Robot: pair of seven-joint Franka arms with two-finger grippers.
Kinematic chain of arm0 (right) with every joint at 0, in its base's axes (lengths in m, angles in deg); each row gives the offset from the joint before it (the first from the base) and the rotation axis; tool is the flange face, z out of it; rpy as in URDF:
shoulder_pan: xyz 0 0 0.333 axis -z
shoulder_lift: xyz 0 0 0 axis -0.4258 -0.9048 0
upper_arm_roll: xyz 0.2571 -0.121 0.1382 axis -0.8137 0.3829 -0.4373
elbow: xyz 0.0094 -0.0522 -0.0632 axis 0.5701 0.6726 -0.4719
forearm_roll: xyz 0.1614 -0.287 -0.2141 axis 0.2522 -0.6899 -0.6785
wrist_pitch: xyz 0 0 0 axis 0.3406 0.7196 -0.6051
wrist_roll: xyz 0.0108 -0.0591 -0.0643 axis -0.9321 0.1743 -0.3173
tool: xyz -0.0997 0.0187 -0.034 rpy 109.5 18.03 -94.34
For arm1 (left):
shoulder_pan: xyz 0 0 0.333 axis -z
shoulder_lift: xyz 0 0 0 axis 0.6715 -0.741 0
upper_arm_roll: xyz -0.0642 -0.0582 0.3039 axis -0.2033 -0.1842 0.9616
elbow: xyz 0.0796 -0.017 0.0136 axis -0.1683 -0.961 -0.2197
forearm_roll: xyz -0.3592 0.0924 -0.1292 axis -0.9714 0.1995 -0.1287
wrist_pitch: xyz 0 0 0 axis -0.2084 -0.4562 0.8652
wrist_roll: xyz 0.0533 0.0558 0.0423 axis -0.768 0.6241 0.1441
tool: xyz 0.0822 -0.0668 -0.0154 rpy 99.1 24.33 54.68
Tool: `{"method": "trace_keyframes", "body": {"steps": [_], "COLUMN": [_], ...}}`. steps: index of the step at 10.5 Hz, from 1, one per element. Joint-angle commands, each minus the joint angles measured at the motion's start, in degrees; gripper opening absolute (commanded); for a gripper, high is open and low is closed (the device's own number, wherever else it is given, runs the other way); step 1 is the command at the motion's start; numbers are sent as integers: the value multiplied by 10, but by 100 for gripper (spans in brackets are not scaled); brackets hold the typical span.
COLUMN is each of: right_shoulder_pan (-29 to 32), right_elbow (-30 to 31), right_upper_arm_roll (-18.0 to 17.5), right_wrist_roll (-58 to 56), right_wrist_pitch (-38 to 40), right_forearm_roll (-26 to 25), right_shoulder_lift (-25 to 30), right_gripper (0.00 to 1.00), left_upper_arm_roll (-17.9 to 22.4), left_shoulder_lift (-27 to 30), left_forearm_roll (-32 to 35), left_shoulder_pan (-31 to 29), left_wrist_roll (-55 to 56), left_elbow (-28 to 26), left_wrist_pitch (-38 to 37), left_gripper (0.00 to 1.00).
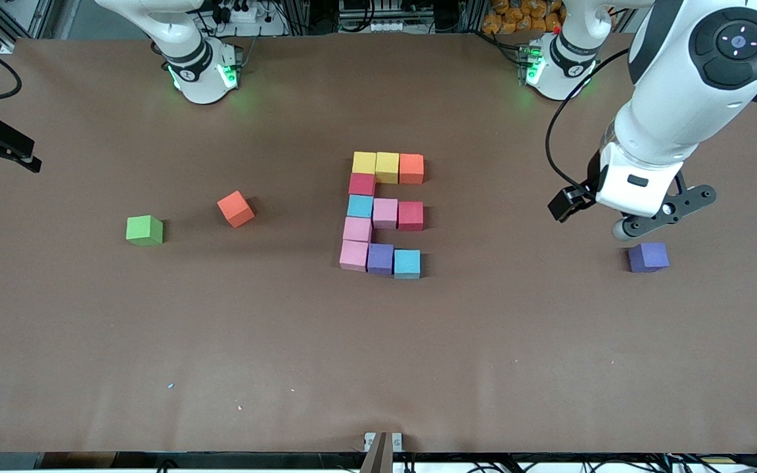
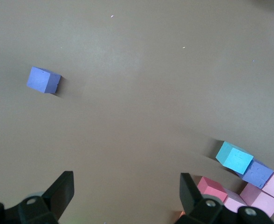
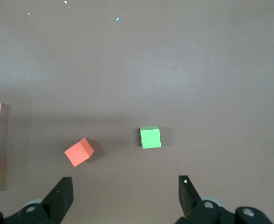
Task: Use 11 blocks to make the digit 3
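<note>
Left wrist view. The left gripper (image 2: 126,198) hangs above bare brown table (image 2: 141,93), its two dark fingers (image 2: 60,189) spread wide with nothing between them. A lone purple block (image 2: 43,80) lies on the table, well apart from the gripper and from the other blocks. At one corner of the view part of a cluster appears: a light blue block (image 2: 234,157) touching a second purple block (image 2: 257,173), with pink blocks (image 2: 263,198) and a red block (image 2: 210,188) beside them, the red one partly hidden by one finger.

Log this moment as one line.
digit 3: complete | left tool: open, above bare table | right tool: open, empty
</note>
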Motion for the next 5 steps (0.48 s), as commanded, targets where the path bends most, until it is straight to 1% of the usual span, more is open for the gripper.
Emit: {"method": "trace_keyframes", "body": {"steps": [1,3,5], "right_shoulder_pan": [0,0,0], "right_elbow": [-5,-5,-4], "right_upper_arm_roll": [-1,0,-1], "right_wrist_roll": [-2,-2,-2], "right_wrist_pitch": [4,4,5], "right_forearm_roll": [-9,-9,-9], "right_shoulder_lift": [1,1,1], "right_gripper": [100,100,100], "left_upper_arm_roll": [11,16,61], "left_shoulder_lift": [16,28,29], "left_forearm_roll": [6,-12,-58], "left_shoulder_pan": [-8,-31,-34], "left_wrist_roll": [-36,-118,-187], "left_elbow": [-8,-8,-9], "left_wrist_pitch": [-14,-16,-16], "left_gripper": [100,100,100]}}
